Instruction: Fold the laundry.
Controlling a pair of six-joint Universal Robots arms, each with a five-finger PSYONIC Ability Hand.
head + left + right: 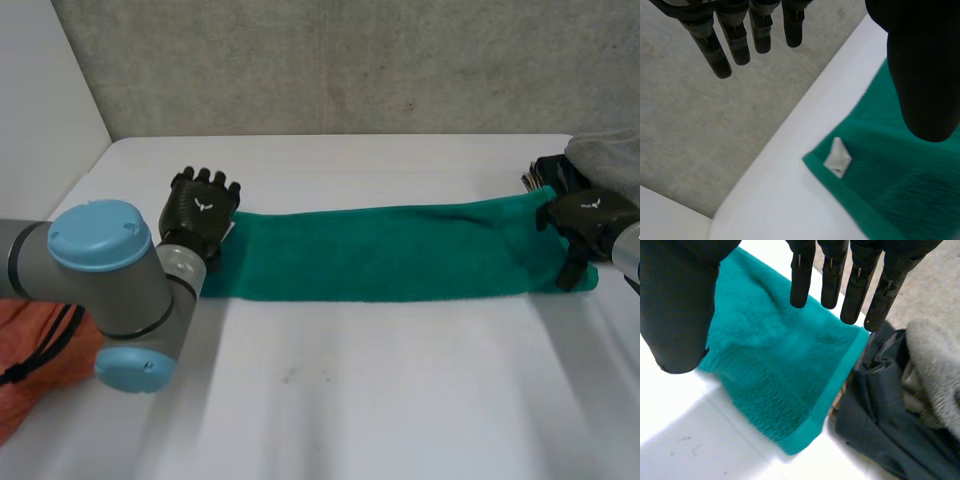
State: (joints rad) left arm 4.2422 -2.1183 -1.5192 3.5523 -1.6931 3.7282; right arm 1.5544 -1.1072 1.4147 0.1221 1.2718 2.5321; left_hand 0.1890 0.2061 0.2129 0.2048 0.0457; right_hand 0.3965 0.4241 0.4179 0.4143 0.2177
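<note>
Far left: an orange cloth (28, 352), bunched, partly hidden behind the left arm (110, 270).

Left hand (203, 212): sits at the left end of the green towel (390, 255). In the left wrist view the fingers are straight and spread, with the thumb well apart from them. Nothing is gripped. The thumb hangs over the towel's far-left corner, and the fingers reach past it over the bare worktop (350, 400). I cannot tell whether the palm touches the cloth.

A small white tag (837, 158) sits at that corner (crumpled, just inside the hem).

The towel lies flat as a long narrow band across the middle of the worktop, running left to right from one hand to the other.

Right hand (590, 218): over the towel's right end. In its own wrist view the fingers are straight with the thumb held wide, so it is not clamped on anything. The short hemmed edge lies below the fingertips.

Far right: a dark garment (880, 415) lies just beside that edge, with a grey fleece (935, 360) heaped on it.
</note>
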